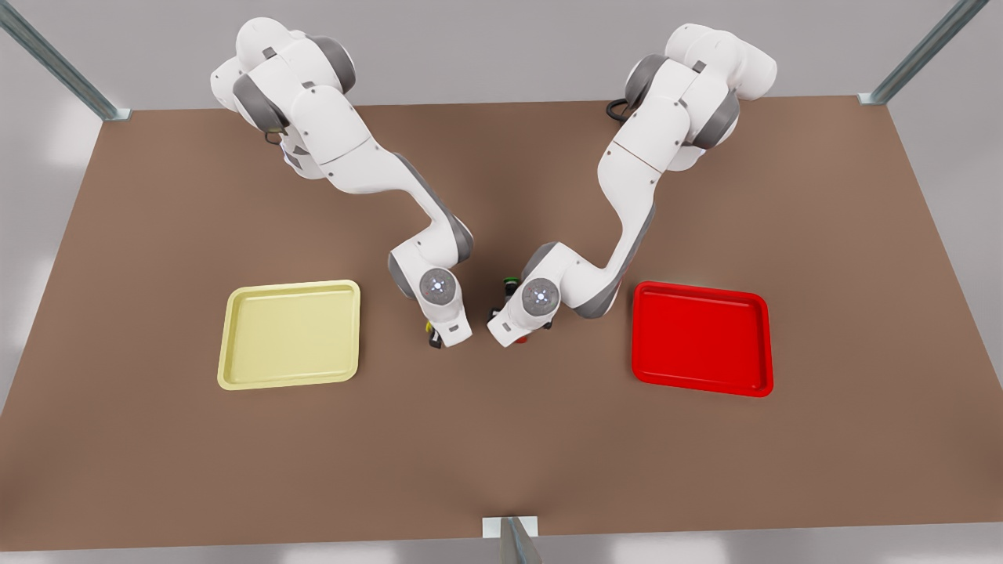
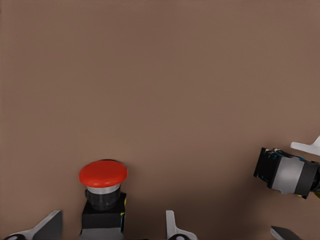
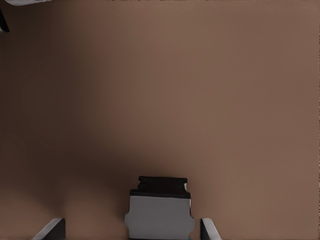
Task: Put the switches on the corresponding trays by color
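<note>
The red switch (image 2: 103,174) lies on its side on the brown table (image 1: 501,454), its broad domed cap next to a silver collar and a dark blocky body, framed by the spread fingers of my left gripper (image 2: 112,225), which flank it without touching. In the front view that gripper (image 1: 513,337) works just beside the red tray (image 1: 701,337), on the front view's right.

Near it, the yellow switch (image 3: 160,212) presents a grey-and-black body between the parted fingers of my right gripper (image 3: 131,227). From the front, a sliver of yellow shows under that gripper (image 1: 433,338), with the pale yellow tray (image 1: 290,337) near it on the front view's left.

A green-capped switch (image 1: 509,282) sits behind the left arm's wrist.

I judge both arms poised at the grasp, with neither switch pinched yet and both trays bare. The next move calls for closing squarely on each small body, then lifting clear, as the two grippers are close together.
</note>
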`<state>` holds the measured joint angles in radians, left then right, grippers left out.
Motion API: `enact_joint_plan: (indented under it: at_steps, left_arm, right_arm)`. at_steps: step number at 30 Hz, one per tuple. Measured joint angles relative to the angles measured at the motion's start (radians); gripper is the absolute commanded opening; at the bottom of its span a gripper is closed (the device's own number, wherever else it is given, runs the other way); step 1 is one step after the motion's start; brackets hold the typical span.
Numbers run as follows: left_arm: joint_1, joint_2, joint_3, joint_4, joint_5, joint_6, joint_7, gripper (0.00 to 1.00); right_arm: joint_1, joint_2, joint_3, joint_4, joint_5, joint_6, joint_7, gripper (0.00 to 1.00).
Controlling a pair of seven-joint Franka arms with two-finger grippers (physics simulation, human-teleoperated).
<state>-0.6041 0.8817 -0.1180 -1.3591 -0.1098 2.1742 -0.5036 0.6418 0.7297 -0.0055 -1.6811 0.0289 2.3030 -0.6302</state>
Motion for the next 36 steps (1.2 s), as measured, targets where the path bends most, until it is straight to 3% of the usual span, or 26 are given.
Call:
enact_joint_plan:
  at_steps: [3,5,7,12,14,15,21,24,30,36]
  left_arm:
    - [-0.001,0.003,0.000,-0.004,0.002,0.010,-0.022,1.00]
    - [-0.002,0.006,0.000,-0.005,0.011,0.013,-0.035,1.00]
    - [-0.001,0.007,0.000,-0.008,0.024,0.016,-0.047,1.00]
    - [0.000,0.015,0.000,-0.011,0.039,0.020,-0.071,1.00]
    - [0.000,0.018,0.000,-0.011,0.046,0.021,-0.079,0.80]
    - [-0.001,0.019,0.000,-0.011,0.049,0.022,-0.083,0.76]
    - [-0.001,0.023,0.000,-0.011,0.058,0.023,-0.101,0.76]
    - [-0.002,0.026,0.001,-0.011,0.062,0.022,-0.108,0.52]
    - [0.000,0.013,0.009,-0.011,0.067,0.012,-0.121,0.50]
    - [0.077,-0.108,0.042,-0.041,0.088,-0.115,-0.103,0.51]
  right_arm:
    - [-0.001,0.000,0.000,-0.006,0.000,0.012,-0.019,1.00]
    - [-0.001,0.000,0.000,-0.006,0.000,0.016,-0.031,0.71]
    - [-0.001,0.000,-0.001,-0.007,0.001,0.017,-0.043,0.58]
    - [-0.002,0.000,-0.001,-0.004,-0.001,0.018,-0.067,0.48]
    - [-0.002,0.000,-0.001,-0.004,0.002,0.018,-0.078,0.38]
    - [-0.002,-0.001,-0.001,-0.004,0.004,0.017,-0.084,0.34]
    - [-0.006,-0.003,-0.001,-0.001,0.012,0.014,-0.118,0.30]
    - [-0.008,-0.007,-0.002,0.011,0.012,0.009,-0.133,0.30]
    - [-0.047,-0.076,-0.026,0.033,-0.011,-0.075,-0.160,0.31]
    - [-0.193,-0.166,-0.221,-0.026,-0.081,-0.209,-0.233,0.31]
